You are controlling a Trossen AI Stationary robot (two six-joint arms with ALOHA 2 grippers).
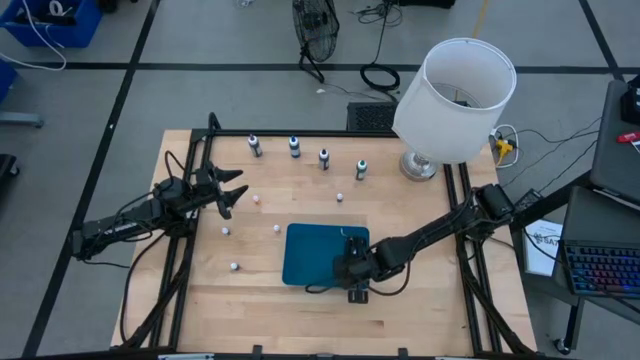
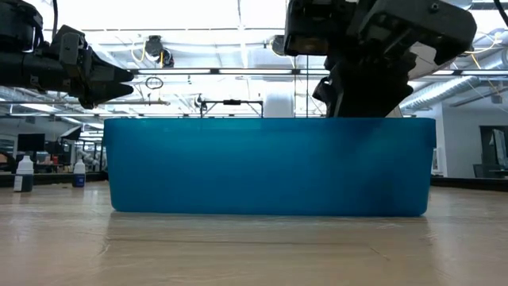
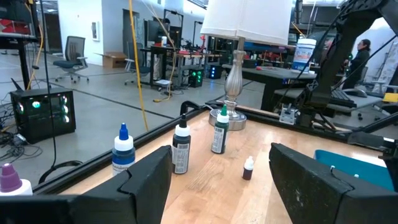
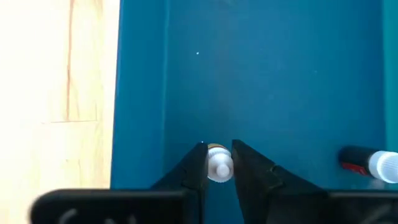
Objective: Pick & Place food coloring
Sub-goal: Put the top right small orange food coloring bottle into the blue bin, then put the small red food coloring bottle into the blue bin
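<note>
Four food coloring bottles (image 1: 294, 147) with caps of different colors stand in a row along the table's back; the left wrist view shows them (image 3: 181, 148) ahead of my left gripper. Several much smaller vials (image 1: 277, 229) are scattered on the wood. My right gripper (image 1: 356, 272) hangs over the near right part of the blue tray (image 1: 310, 255). In the right wrist view it (image 4: 219, 169) is shut on a tiny white-capped vial (image 4: 219, 165). Another vial (image 4: 367, 163) lies on the tray floor beside it. My left gripper (image 1: 232, 195) waits open at the table's left.
A white-shaded lamp (image 1: 455, 100) stands at the back right corner. The tray's blue wall (image 2: 270, 167) fills the low view. A tiny vial (image 3: 248, 168) stands ahead of the left gripper (image 3: 217, 180). A dark frame rail runs along the table's back edge.
</note>
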